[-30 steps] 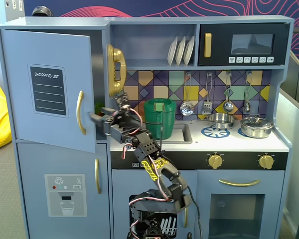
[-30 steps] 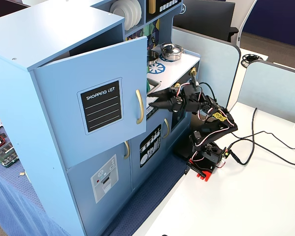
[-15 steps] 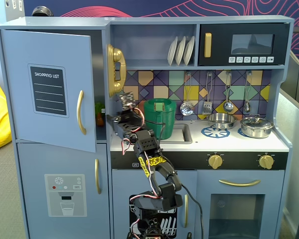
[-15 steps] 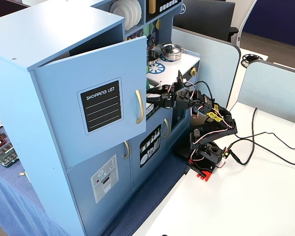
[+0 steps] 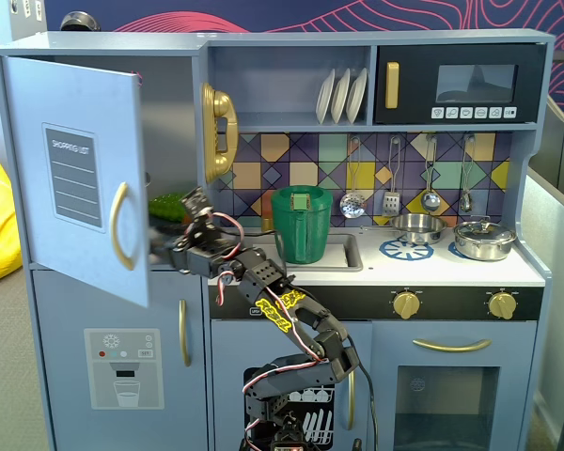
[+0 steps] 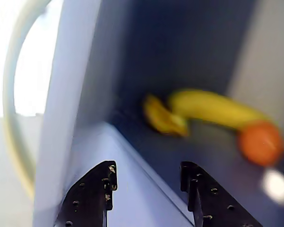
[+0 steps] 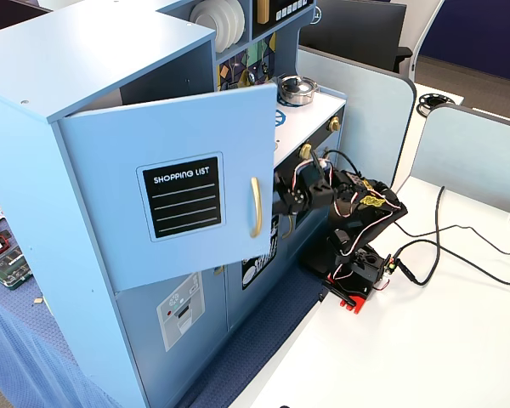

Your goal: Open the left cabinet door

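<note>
The left cabinet door with the black SHOPPING LIST panel and curved gold handle stands partly swung open; it also shows in the other fixed view. My gripper reaches in behind the door's free edge, near handle height. In the wrist view my gripper is open and holds nothing, and a pale blue panel lies between the jaws. The door's edge and handle are at the left. Inside the cabinet lie yellow bananas and an orange fruit.
Below is the door with the water-dispenser graphic. A yellow toy phone hangs by the opening and a green pitcher stands in the sink. Pots sit on the stove. The arm's base and cables are on a white table.
</note>
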Controlling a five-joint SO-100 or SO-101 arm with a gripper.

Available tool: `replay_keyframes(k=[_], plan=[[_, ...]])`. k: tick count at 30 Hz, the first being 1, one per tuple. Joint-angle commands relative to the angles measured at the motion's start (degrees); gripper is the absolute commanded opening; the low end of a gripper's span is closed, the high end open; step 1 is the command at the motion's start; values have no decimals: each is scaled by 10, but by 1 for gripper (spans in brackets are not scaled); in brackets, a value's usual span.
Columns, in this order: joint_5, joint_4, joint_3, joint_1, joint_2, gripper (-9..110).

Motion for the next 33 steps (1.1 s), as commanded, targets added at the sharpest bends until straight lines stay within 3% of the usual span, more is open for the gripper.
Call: replay_keyframes(k=[1, 6, 13, 16, 24, 27, 31, 33], plan=[[-12, -28, -9, -16, -1, 9], [3, -28, -7, -2, 6, 9], [-49, -71, 4, -118, 18, 9], [-44, -71, 5, -100, 16, 9], [39, 69, 48, 178, 45, 6], [137, 133, 94, 277, 74, 5], [217, 297, 148, 400, 92, 3], [211, 362, 203, 460, 113, 2]])
